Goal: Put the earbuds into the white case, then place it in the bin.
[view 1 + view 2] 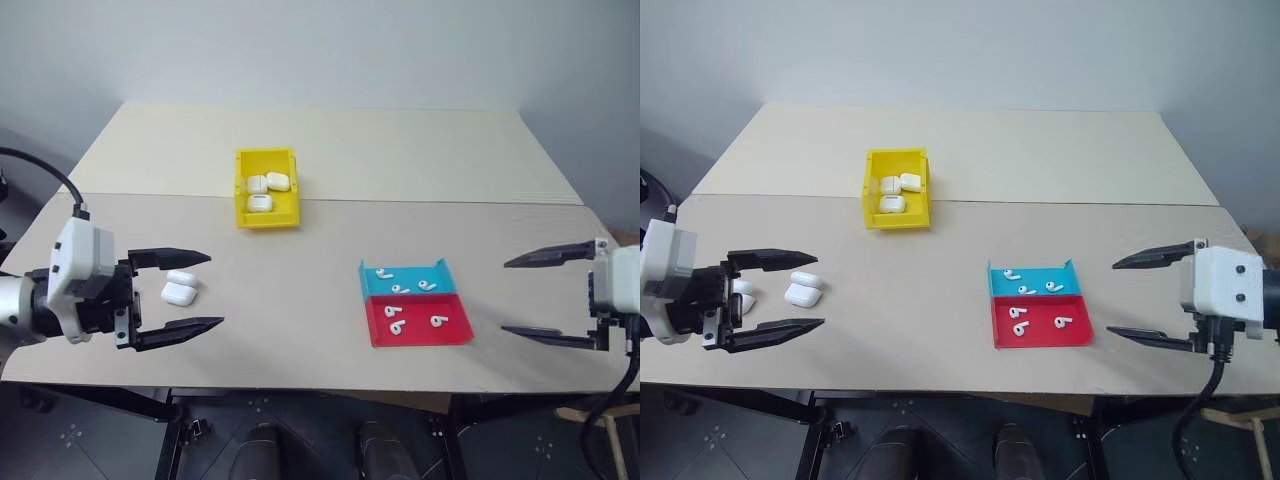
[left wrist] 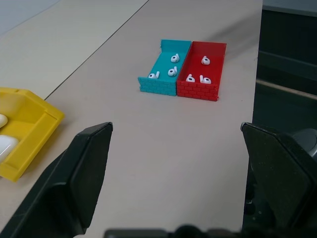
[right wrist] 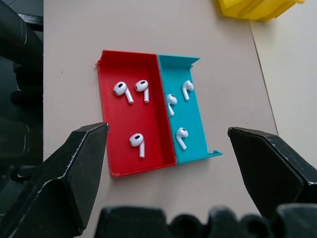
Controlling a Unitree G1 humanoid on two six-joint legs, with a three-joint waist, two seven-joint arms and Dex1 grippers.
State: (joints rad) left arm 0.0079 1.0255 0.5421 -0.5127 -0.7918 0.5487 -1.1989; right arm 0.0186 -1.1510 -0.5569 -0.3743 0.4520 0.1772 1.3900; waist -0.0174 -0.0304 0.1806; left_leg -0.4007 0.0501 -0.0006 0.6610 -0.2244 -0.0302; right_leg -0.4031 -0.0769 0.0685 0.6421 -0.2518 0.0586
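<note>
Six glossy white stemmed earbuds (image 3: 137, 144) lie loose and apart, three in the shallow red tray (image 3: 115, 163) and three in the teal tray (image 3: 204, 148) touching it. Four closed white pebble-shaped cases (image 1: 180, 288) rest on the counter (image 1: 300, 300) near its left front. The yellow bin (image 1: 243, 214) stands upright farther back, holding three more closed white cases.

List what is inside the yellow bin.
The yellow bin holds three closed white cases, lying close together. Whether earbuds are inside them cannot be seen, as their lids cover the insides.
</note>
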